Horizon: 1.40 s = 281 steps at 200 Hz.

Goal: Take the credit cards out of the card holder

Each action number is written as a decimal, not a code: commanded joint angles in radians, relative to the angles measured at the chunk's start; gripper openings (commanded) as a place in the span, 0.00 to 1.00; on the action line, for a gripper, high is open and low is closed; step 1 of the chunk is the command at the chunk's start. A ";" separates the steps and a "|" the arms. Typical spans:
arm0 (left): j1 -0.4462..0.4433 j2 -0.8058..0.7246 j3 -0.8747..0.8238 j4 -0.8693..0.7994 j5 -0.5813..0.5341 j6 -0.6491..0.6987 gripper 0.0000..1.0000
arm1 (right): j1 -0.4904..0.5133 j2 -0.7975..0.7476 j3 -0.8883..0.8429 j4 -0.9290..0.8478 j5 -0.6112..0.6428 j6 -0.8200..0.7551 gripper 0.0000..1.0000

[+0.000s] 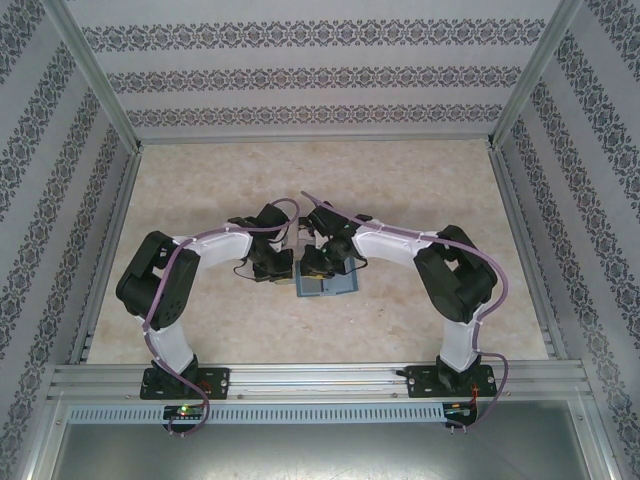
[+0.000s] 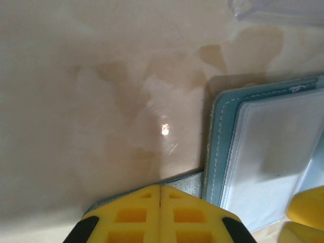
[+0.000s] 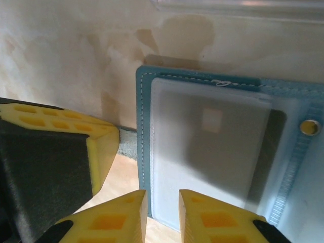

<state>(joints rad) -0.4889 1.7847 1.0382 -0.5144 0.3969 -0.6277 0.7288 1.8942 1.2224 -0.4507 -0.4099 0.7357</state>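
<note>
I count two white-and-black robot arms, left arm (image 1: 205,247) and right arm (image 1: 388,243); two yellow-fingered end effectors, left end effector (image 2: 160,190) and right end effector (image 3: 161,200); one teal-blue stitched bifold card holder (image 3: 144,126); one clear plastic tray (image 3: 243,6); one pale marbled bench (image 1: 300,180); pocketed cards, I can't count.

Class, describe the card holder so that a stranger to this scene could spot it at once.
On the beige table, look between the left arm and the right arm. The card holder lies open there: teal-blue with white stitching and a frosted pocket, unlike the clear tray beyond it.
</note>
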 commanded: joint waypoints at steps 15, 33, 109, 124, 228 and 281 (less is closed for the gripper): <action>0.010 0.007 -0.041 0.028 0.012 0.016 0.00 | 0.023 0.041 0.047 -0.001 0.013 0.019 0.27; 0.010 0.003 -0.050 0.036 0.015 0.016 0.00 | 0.032 0.052 0.061 -0.011 0.027 0.019 0.31; 0.009 0.000 -0.056 0.042 0.020 0.022 0.00 | 0.048 0.082 0.090 -0.104 0.103 0.000 0.38; 0.010 -0.003 -0.058 0.042 0.022 0.022 0.00 | 0.054 0.082 0.102 -0.141 0.133 -0.010 0.40; 0.020 -0.016 -0.072 0.050 0.024 0.028 0.00 | 0.087 0.112 0.203 -0.344 0.317 -0.050 0.50; 0.024 -0.010 -0.075 0.054 0.031 0.028 0.00 | 0.092 0.099 0.224 -0.352 0.319 -0.053 0.51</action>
<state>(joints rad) -0.4744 1.7622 0.9920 -0.4553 0.4335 -0.6270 0.8032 1.9949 1.4143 -0.7628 -0.1234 0.7006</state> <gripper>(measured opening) 0.051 0.506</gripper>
